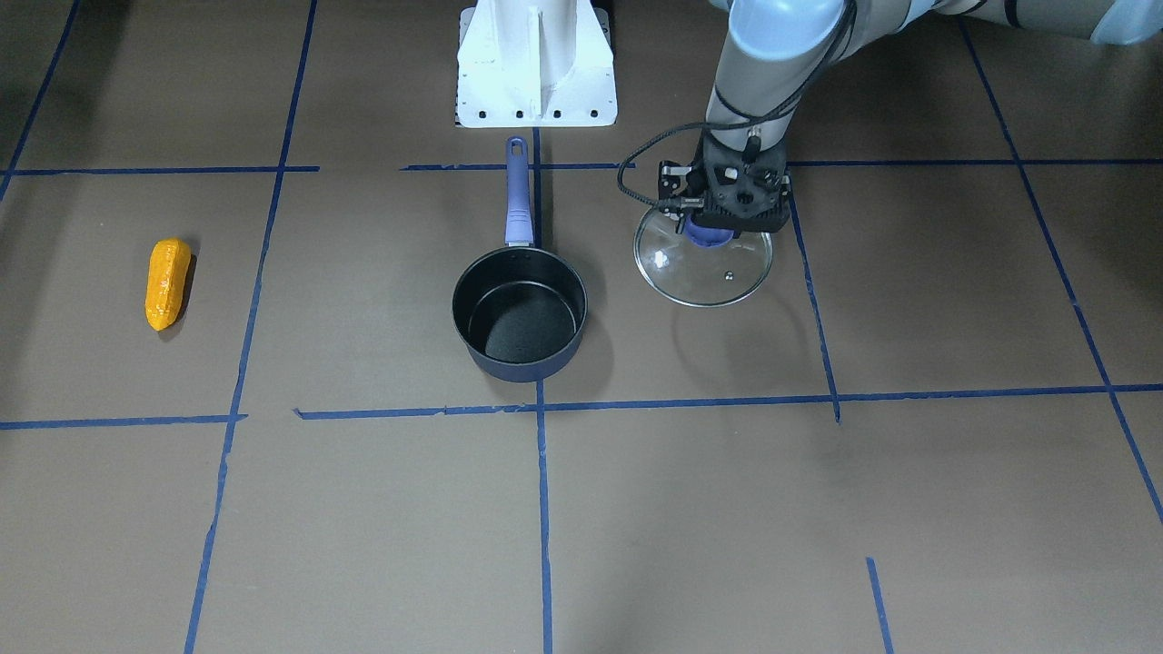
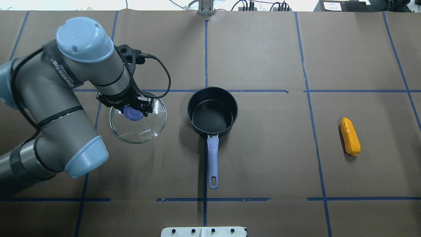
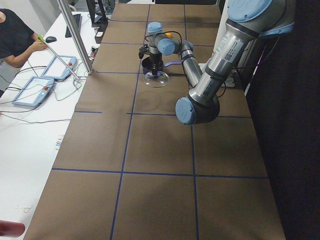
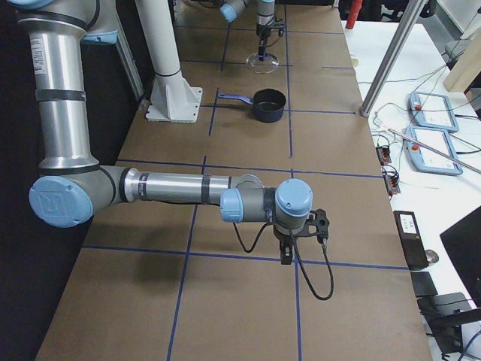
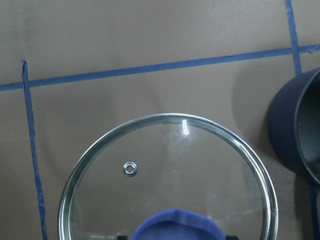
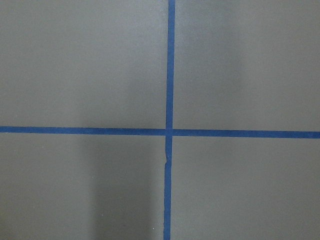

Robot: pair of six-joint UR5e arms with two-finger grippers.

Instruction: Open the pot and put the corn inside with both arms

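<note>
The navy pot stands open at the table's middle, its purple handle pointing toward the robot's base; it also shows in the front view. My left gripper is shut on the purple knob of the glass lid and holds the lid above the table, to the pot's left. The left wrist view shows the lid and the pot's wall. The orange corn lies alone at the far right. My right gripper shows only in the right side view, far from the corn; I cannot tell if it is open.
The white base stand sits behind the pot handle. Blue tape lines cross the brown table cover. An operator and control boxes are at a side bench beyond the table's far edge.
</note>
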